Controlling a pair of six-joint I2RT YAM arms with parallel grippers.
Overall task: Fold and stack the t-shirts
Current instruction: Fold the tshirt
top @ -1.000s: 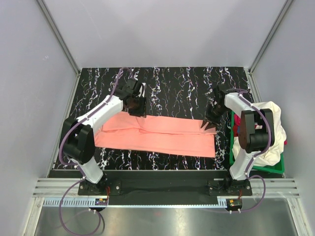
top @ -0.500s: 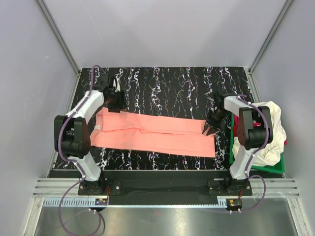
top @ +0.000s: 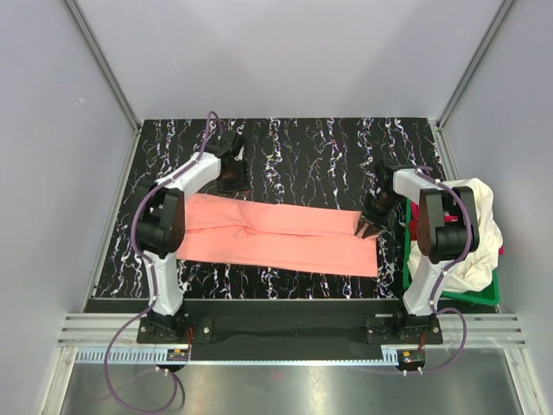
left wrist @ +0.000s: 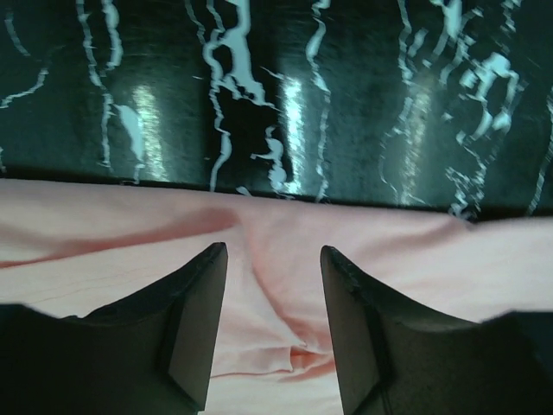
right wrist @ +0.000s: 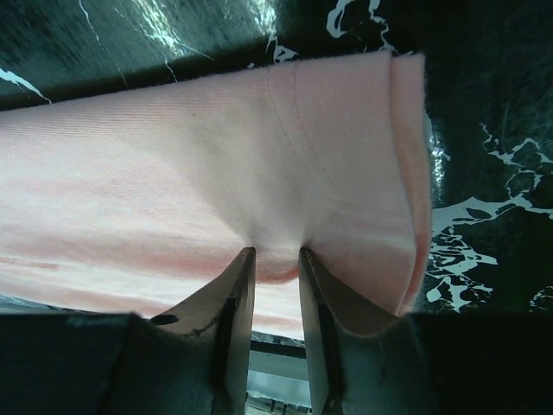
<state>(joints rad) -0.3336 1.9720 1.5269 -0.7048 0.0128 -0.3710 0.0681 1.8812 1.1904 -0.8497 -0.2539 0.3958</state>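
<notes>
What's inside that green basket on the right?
A cream-white t-shirt is heaped over the green basket, with a bit of magenta cloth showing beside it. Anything underneath is covered.

I swung my left hand (top: 232,176) out toward the left edge of the table (top: 328,156), then brought it back to the far edge of the salmon-pink t-shirt (top: 294,235). Its fingers spread wider, off the cloth.

Pink t-shirt (top: 285,233): soft matt cloth; tabletop (top: 328,156): glossy blk marble-look, v. reflective.
</notes>
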